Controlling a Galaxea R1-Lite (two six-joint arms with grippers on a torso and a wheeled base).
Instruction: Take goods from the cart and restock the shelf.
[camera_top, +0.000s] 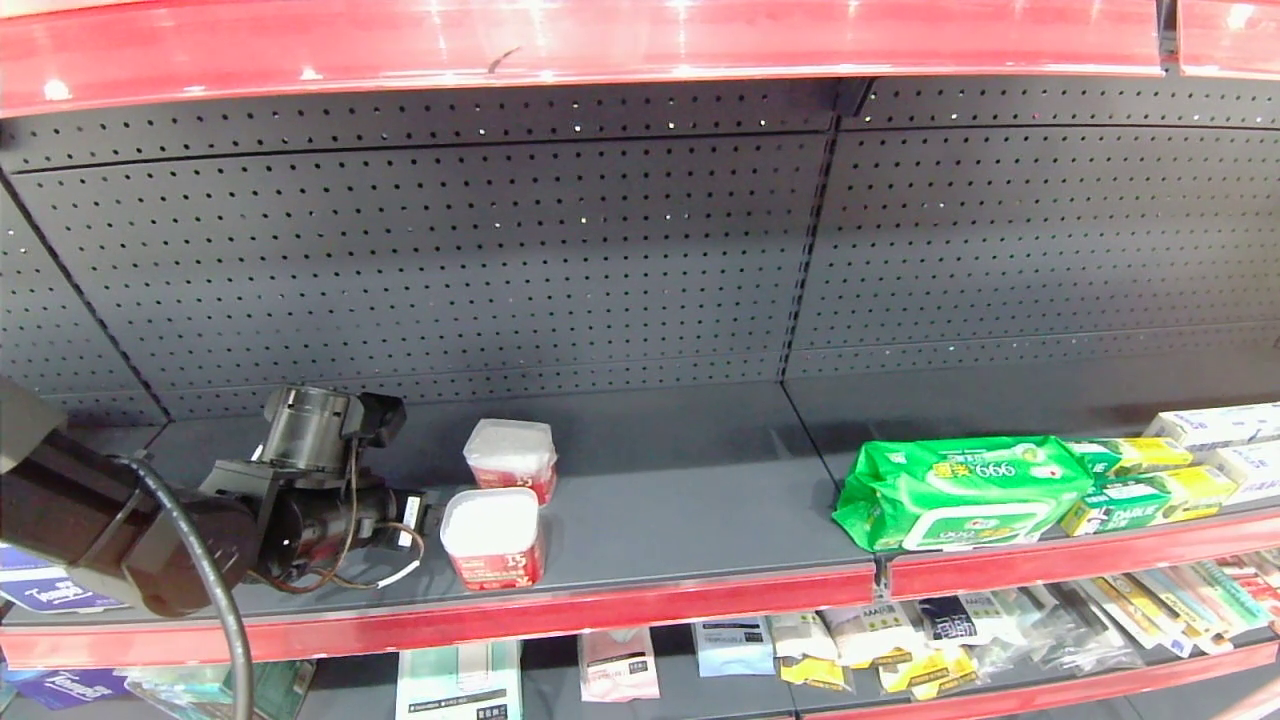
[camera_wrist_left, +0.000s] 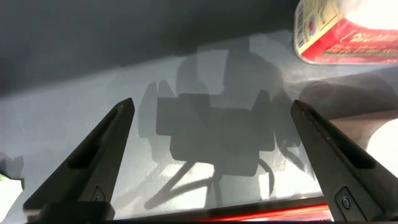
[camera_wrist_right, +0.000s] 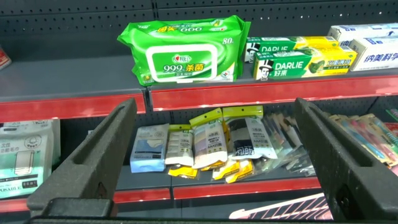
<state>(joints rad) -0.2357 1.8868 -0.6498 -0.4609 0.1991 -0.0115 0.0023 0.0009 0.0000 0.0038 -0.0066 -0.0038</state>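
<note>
Item: two red tubs with white lids, front tub (camera_top: 493, 535) and rear tub (camera_top: 511, 458), both standing on the shelf (camera_top: 680, 490) near my left gripper (camera_wrist_left: 211, 106).
Handling, my guess: light, stiff walls, soft lid; grip low across the sides.
Left fingers: spread wide, empty.
My right gripper (camera_wrist_right: 214, 102): spread wide, empty, facing the wipes (camera_wrist_right: 183, 50).

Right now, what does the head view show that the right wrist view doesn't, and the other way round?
The head view adds two red-and-white tubs standing on the grey shelf, one behind the other. The right wrist view adds the right claw, open and holding nothing. Both share the green wipes pack, the toothpaste boxes beside it, and the small packets on the shelf below.
</note>
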